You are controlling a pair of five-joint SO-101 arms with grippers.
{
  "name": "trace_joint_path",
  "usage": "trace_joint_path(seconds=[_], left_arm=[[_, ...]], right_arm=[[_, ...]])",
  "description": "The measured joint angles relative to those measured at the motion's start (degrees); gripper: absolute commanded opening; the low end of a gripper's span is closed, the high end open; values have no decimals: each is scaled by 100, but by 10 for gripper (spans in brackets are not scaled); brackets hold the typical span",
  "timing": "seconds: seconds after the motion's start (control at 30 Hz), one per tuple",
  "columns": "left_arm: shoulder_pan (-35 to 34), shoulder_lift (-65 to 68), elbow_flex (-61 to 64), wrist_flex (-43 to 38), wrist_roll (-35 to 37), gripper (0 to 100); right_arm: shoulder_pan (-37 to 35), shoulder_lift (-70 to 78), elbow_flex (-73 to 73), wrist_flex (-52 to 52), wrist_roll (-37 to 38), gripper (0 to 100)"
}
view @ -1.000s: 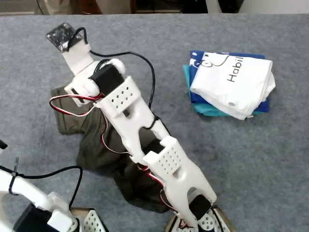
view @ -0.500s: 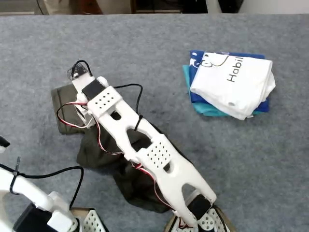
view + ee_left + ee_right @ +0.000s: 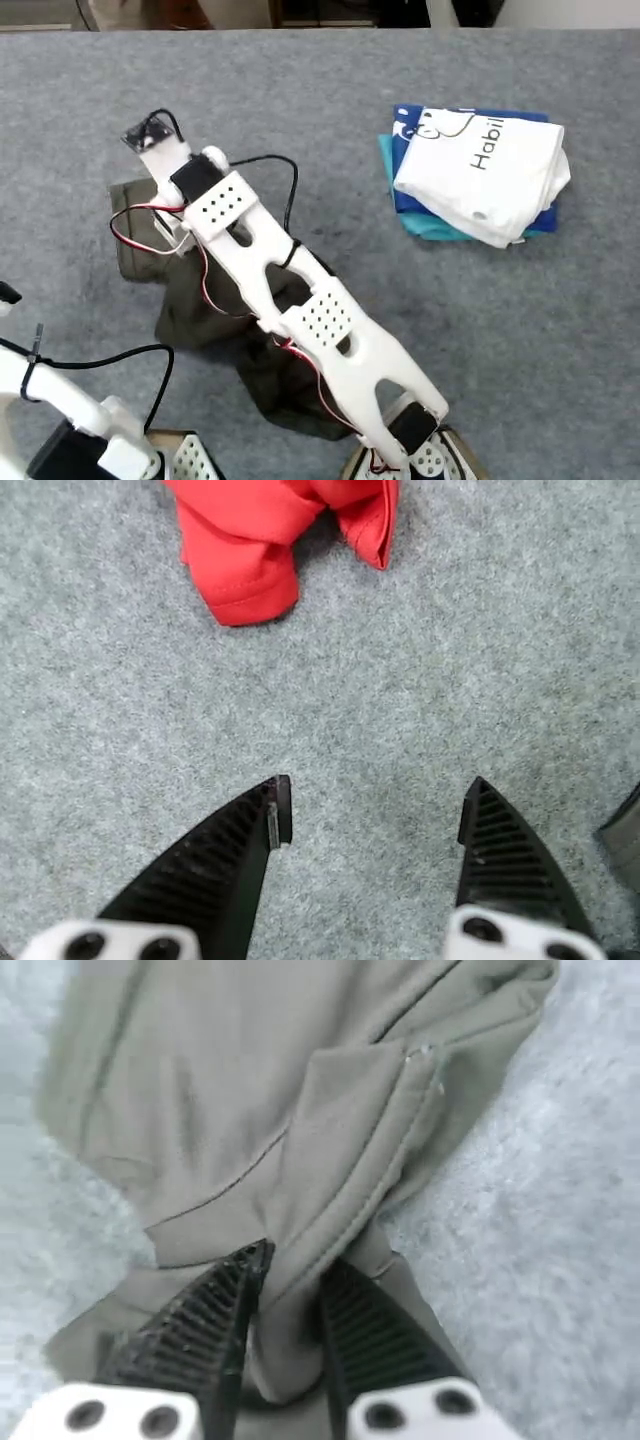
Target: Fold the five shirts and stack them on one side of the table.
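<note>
While lettering marks the white shirt (image 3: 480, 175), right end effector (image 3: 298, 1260) pinches olive shirt (image 3: 250, 1110); left end effector (image 3: 378, 792) gapes.

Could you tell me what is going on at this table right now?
The right gripper is closed on a fold of the olive shirt, which lies crumpled in the left half of the high view. The left gripper hangs open above the bare table, with a red shirt lying loose just ahead of it. A stack of folded shirts, white on blue on teal, sits apart on the other side. The olive and red shirts are not yet folded.
</note>
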Motion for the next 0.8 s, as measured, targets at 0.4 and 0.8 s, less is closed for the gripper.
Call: trace_joint_path(seconds=[0.4,0.8], left_arm=[[0,0,0,0,0,274],[-369,0,-114,-97,246,274]], right_arm=[[-1081,-1160,-1125,-642,0,1],[-1055,-2198,-1160,-2136,-905,2]])
